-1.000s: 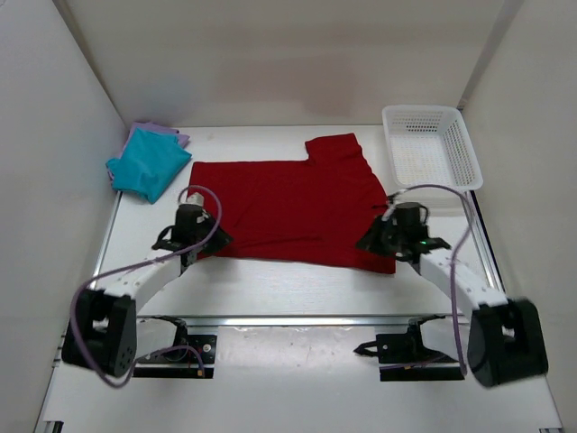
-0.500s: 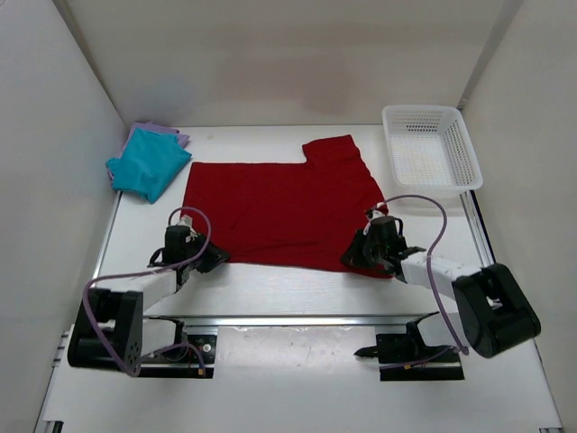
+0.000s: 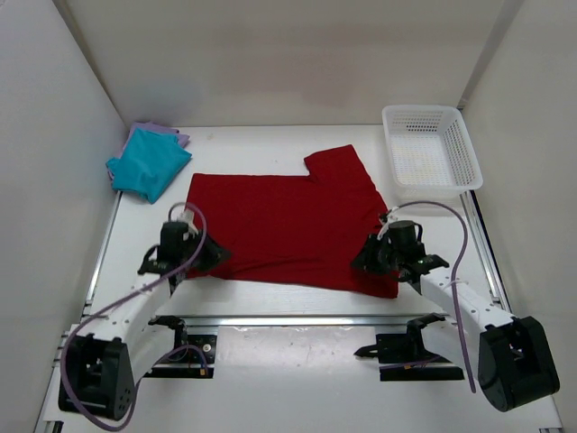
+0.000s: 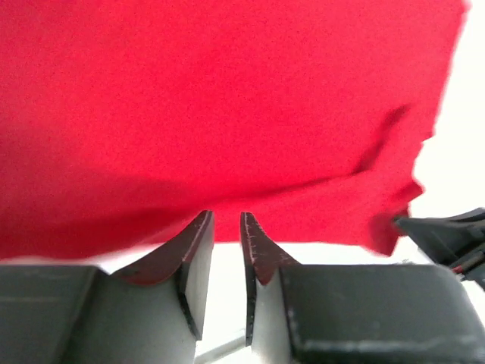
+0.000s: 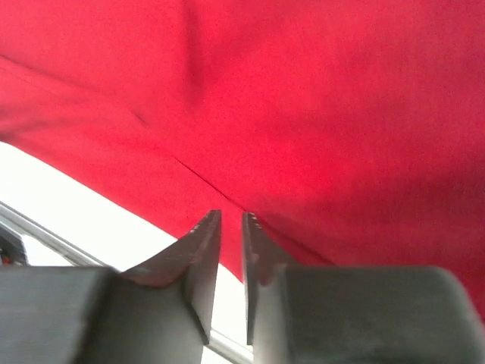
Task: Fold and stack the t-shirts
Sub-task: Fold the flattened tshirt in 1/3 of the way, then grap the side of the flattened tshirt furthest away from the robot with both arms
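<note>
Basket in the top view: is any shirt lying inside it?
No, the basket shows only bare mesh inside; the red shirt lies spread out beside it.

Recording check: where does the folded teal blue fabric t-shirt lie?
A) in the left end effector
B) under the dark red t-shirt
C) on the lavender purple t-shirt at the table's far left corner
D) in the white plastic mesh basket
C: the folded teal blue fabric t-shirt rests on the lavender purple t-shirt at the far left corner; the white plastic mesh basket holds no shirt.
</note>
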Motion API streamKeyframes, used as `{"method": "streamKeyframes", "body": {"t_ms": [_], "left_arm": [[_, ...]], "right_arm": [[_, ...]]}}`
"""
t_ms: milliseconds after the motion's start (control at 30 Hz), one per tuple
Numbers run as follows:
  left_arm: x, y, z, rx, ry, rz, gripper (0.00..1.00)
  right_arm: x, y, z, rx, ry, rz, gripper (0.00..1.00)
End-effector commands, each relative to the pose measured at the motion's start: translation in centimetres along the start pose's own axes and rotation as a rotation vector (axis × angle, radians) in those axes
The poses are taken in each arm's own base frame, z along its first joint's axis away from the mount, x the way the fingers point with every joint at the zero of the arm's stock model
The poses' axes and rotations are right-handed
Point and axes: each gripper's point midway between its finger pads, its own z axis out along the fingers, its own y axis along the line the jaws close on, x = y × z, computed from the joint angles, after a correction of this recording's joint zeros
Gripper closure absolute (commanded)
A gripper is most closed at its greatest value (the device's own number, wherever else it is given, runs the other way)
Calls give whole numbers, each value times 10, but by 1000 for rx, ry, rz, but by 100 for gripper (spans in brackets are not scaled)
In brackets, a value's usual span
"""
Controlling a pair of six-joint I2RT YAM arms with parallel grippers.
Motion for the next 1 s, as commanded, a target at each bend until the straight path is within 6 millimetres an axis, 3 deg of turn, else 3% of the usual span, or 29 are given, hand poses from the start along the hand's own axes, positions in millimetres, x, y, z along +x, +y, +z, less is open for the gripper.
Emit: {"method": "streamKeyframes", "body": {"t_ms": [0, 33, 67, 100, 133, 267, 300, 333, 367, 433, 467, 533, 600, 633, 667, 700, 767, 967], "left_arm": [[-91, -92, -20, 125, -241, 182, 68], [-112, -104, -17, 108, -278, 195, 68], [-137, -107, -11, 76, -319, 190, 67], [-150, -113, -9, 83, -346, 179, 67], [-165, -109, 2, 74, -343, 139, 66], [-227, -78, 41, -28, -371, 37, 78], [-249, -68, 51, -66, -378, 25, 79], [-270, -75, 52, -74, -400, 40, 80], [-271, -56, 67, -146, -367, 47, 78], [-307, -45, 82, -221, -399, 63, 75], [-310, -44, 86, -236, -393, 75, 70], [-333, -38, 99, -275, -409, 100, 65], [-336, -28, 112, -326, -360, 133, 59], [-348, -23, 118, -358, -371, 138, 57], [-343, -19, 123, -384, -338, 155, 56], [-354, -19, 125, -394, -353, 163, 55], [-356, -11, 133, -430, -325, 177, 54], [-357, -1, 150, -487, -248, 191, 53]], "right_arm": [[-48, 27, -15, -70, -99, -98, 83], [-57, 32, -14, -87, -109, -104, 83], [-63, 39, -12, -111, -109, -123, 89], [-64, 41, -10, -121, -105, -136, 94], [-62, 42, -4, -126, -85, -139, 100], [-56, 52, 11, -146, -54, -200, 100], [-52, 58, 15, -167, -50, -220, 100], [-51, 62, 17, -190, -53, -221, 100], [-39, 59, 20, -188, -22, -202, 100], [-39, 71, 23, -256, -39, -211, 100], [-30, 72, 26, -263, -15, -211, 99], [-25, 78, 31, -278, -9, -229, 100], [-20, 82, 34, -289, 8, -232, 100], [-19, 85, 35, -299, 15, -235, 100], [-14, 83, 37, -294, 28, -234, 100], [-16, 86, 38, -300, 25, -239, 100], [-14, 87, 40, -303, 41, -237, 100], [-24, 88, 41, -301, 24, -235, 100]]}}
